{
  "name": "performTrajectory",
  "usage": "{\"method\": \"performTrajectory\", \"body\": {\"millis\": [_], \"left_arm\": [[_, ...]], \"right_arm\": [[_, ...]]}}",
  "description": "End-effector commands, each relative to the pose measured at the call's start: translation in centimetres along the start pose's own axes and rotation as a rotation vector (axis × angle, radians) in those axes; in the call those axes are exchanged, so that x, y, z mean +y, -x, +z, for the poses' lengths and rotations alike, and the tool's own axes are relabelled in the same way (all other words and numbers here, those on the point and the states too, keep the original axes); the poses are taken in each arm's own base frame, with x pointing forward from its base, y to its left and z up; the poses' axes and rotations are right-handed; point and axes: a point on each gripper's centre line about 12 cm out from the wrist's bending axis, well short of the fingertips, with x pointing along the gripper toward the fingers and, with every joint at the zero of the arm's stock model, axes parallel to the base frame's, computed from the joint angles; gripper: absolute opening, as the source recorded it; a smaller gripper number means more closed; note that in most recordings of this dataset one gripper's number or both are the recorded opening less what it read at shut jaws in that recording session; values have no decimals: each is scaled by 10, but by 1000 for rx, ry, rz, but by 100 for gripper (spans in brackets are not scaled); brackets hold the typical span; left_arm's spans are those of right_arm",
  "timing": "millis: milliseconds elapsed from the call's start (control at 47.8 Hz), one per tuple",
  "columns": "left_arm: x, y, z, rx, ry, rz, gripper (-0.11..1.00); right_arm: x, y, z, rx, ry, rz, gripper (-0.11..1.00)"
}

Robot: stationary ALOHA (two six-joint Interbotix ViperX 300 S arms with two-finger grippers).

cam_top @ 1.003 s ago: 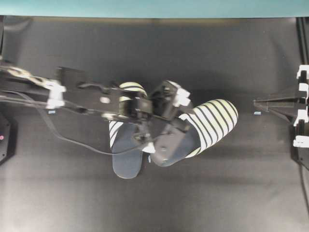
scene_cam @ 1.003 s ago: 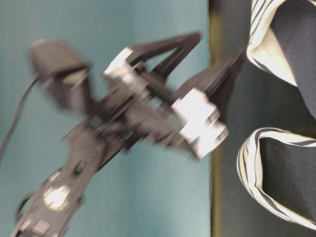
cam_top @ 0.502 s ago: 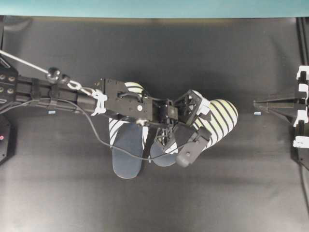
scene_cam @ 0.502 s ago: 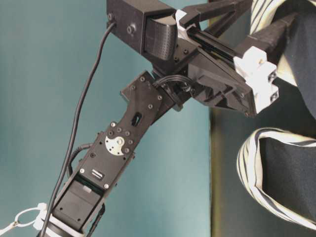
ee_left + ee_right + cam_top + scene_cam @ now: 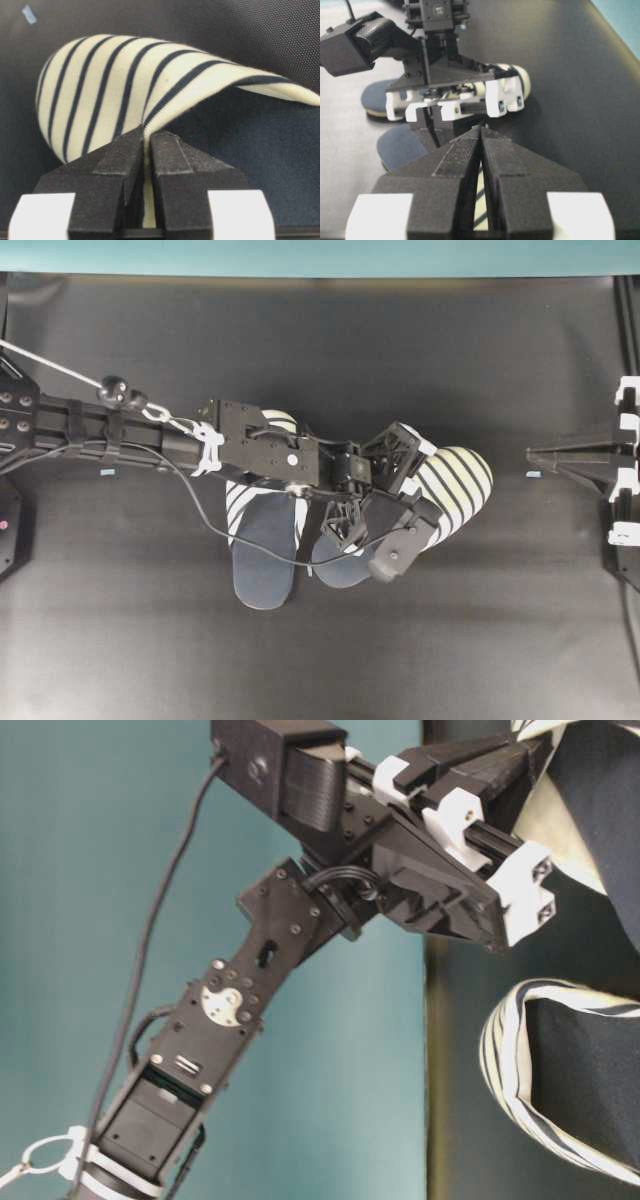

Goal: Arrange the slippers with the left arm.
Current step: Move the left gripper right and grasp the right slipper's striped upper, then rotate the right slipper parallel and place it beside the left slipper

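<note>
Our left arm is built of boxy matte-black links studded with small screws, bound with white cable ties, and trailed by a loose black cable and a thin white cord. Its gripper has two black, grainy-textured fingers set on white blocks, with lattice-patterned black side plates and a black camera box beside it. Our right gripper shows the same wedge-shaped black fingers on white mounts.

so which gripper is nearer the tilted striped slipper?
Left. The left gripper is shut on the tilted black-and-cream striped slipper, pinching its toe cover's edge; the right gripper sits apart at the mat's right side, shut.
</note>
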Motion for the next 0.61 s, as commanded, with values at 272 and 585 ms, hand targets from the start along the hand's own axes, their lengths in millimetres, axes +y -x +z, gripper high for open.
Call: {"method": "performTrajectory", "body": {"millis": [272, 585], "left_arm": [[52, 59, 40, -8, 377, 26, 1], [52, 87, 14, 222, 723, -61, 1]], "right_arm": [[-1, 0, 0, -9, -15, -8, -1], [-1, 2, 1, -20, -15, -7, -1]]}}
